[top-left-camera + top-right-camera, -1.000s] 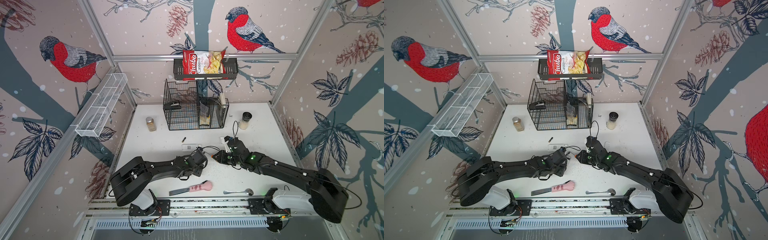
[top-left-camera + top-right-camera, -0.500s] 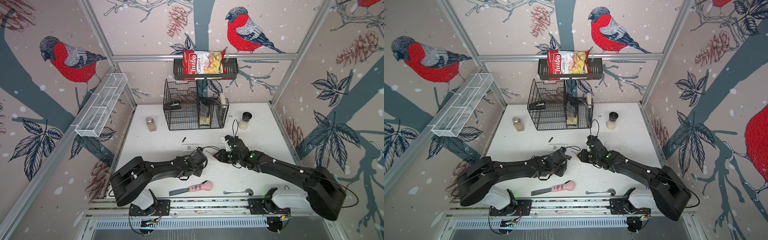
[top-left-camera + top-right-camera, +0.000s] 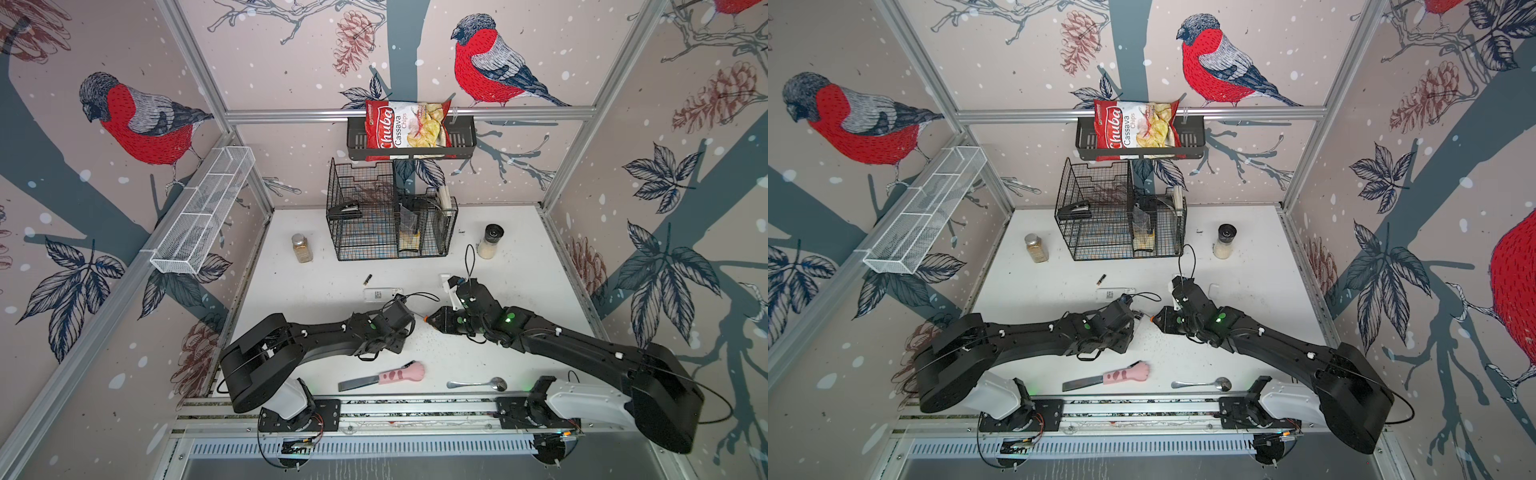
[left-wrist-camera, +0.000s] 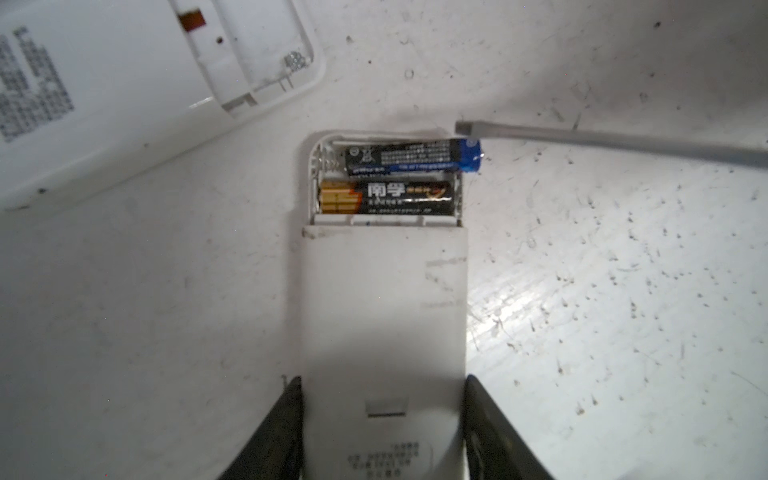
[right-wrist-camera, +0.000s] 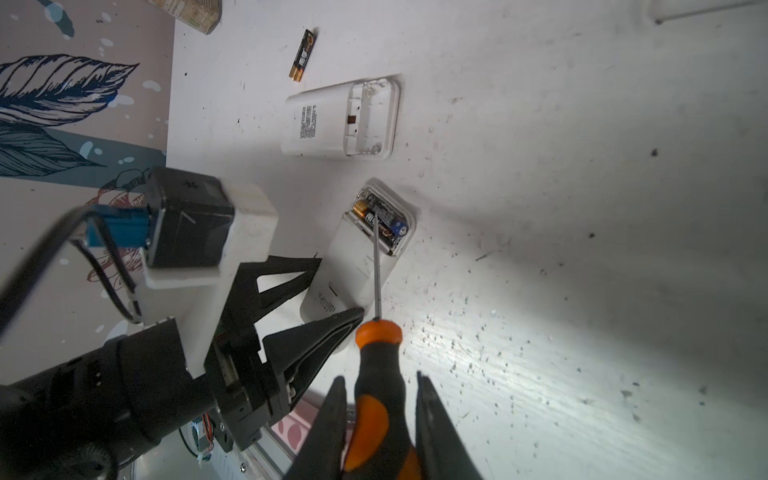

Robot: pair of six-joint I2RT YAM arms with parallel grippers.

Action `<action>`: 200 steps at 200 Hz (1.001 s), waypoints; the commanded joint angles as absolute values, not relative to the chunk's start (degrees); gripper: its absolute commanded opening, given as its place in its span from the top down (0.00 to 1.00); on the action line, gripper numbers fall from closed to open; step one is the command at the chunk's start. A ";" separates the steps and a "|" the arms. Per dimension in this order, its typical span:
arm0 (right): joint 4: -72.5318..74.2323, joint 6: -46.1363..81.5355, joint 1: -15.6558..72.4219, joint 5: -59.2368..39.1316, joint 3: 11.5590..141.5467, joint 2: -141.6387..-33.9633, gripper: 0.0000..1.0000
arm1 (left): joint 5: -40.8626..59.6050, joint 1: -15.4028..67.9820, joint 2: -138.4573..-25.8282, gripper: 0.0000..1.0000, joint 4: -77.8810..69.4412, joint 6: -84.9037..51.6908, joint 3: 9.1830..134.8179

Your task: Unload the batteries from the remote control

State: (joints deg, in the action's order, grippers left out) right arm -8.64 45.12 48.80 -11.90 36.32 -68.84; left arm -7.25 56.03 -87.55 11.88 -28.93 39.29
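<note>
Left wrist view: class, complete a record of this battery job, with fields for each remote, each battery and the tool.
Held remote: white rectangular remote, cover off, clamped by left gripper
Blue-ended battery: black cylindrical battery, blue end poking past the compartment wall
Gold-ended battery: black-and-gold battery, seated in its slot
Tool: orange-and-black-handled screwdriver, held by right gripper, tip beside the blue end; contact unclear
Other remote: second white remote, compartment empty
Loose battery: black-and-gold cylinder lying on the white table

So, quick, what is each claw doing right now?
Left gripper: closed on the remote.
Right gripper: closed on the screwdriver.
</note>
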 commanded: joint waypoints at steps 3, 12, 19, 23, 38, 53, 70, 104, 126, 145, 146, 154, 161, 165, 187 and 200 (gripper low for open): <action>-8.05 45.44 49.45 -12.06 36.61 -69.70 1.00 | 2.20 56.61 -88.25 0.49 16.32 -28.65 38.33; -7.98 45.35 49.65 -12.13 36.74 -70.08 1.00 | 2.24 56.60 -88.24 0.49 16.34 -28.62 38.24; -7.90 45.27 49.73 -12.16 36.74 -70.43 1.00 | 2.18 56.60 -88.24 0.49 16.29 -28.62 38.25; -7.79 45.26 49.69 -12.22 36.72 -70.61 1.00 | 2.22 56.60 -88.22 0.49 16.32 -28.61 38.30; -7.41 45.26 49.90 -12.23 36.61 -71.27 1.00 | 2.22 56.60 -88.24 0.48 16.25 -28.63 38.16; -6.71 45.26 49.92 -11.96 36.49 -71.54 1.00 | 2.32 56.65 -88.33 0.48 16.12 -28.63 38.14; -6.05 45.26 49.83 -11.33 36.47 -73.04 1.00 | 2.36 56.68 -88.24 0.49 16.17 -28.62 38.13; -4.32 45.53 49.66 -11.03 36.16 -74.01 1.00 | 2.35 56.65 -88.07 0.49 16.35 -28.65 38.09; -3.83 45.44 49.31 -10.90 36.13 -74.32 1.00 | 2.59 56.63 -88.19 0.49 16.08 -28.68 38.12; -2.98 45.48 48.96 -10.89 35.96 -74.51 1.00 | 2.64 56.69 -88.24 0.49 16.02 -28.66 38.06; -2.90 45.51 48.96 -10.89 35.91 -74.48 1.00 | 2.64 56.69 -88.24 0.49 16.01 -28.70 38.06; -2.20 45.57 48.74 -11.14 35.86 -74.61 1.00 | 2.64 56.67 -88.33 0.49 16.00 -28.73 38.09; -1.60 45.61 48.67 -11.25 35.93 -74.73 1.00 | 2.63 56.69 -88.33 0.49 16.06 -28.65 38.05; -1.38 45.62 48.62 -11.33 35.99 -74.89 1.00 | 2.59 56.69 -88.29 0.49 16.03 -28.69 38.06; -0.66 45.37 48.60 -11.59 36.58 -75.46 1.00 | 2.68 56.68 -88.14 0.49 15.99 -28.84 37.83; -0.53 45.10 48.50 -11.51 36.91 -75.65 1.00 | 2.72 56.69 -88.08 0.49 15.91 -29.08 37.78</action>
State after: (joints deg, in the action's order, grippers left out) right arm -3.31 45.17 48.64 -11.60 36.18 -75.33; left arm -7.05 56.12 -87.31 10.59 -28.58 38.63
